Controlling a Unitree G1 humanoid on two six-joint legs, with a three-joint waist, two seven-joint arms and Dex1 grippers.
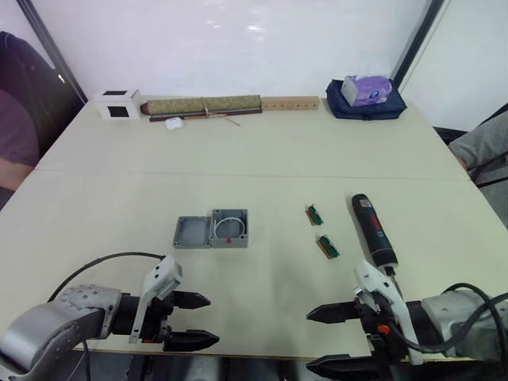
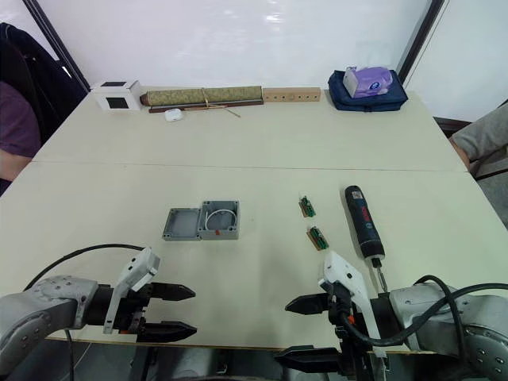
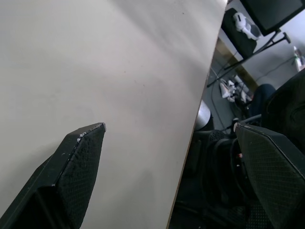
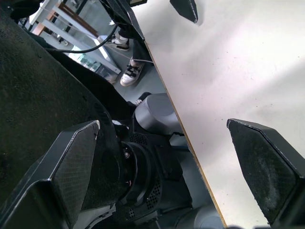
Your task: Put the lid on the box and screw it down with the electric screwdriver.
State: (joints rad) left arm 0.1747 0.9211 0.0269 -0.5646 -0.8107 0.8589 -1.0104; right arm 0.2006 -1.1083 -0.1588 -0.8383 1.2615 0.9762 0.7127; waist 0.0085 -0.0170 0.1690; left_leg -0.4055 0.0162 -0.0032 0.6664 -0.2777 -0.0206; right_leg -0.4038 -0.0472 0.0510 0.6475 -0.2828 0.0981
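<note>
The grey lid lies hollow side up on the table, touching the left side of the deeper grey box, which shows a white wire loop and a red part inside. The black electric screwdriver with its red label lies flat to the right, bit toward the table's front edge. My left gripper hovers open at the front edge, below and left of the lid. My right gripper is open at the front edge, just in front of the screwdriver's tip. Both hold nothing.
Two small green circuit-board strips lie between box and screwdriver. At the back stand a white cube, a long rolled mat, a wooden block and a tissue pack on a dark pouch. People sit at both sides.
</note>
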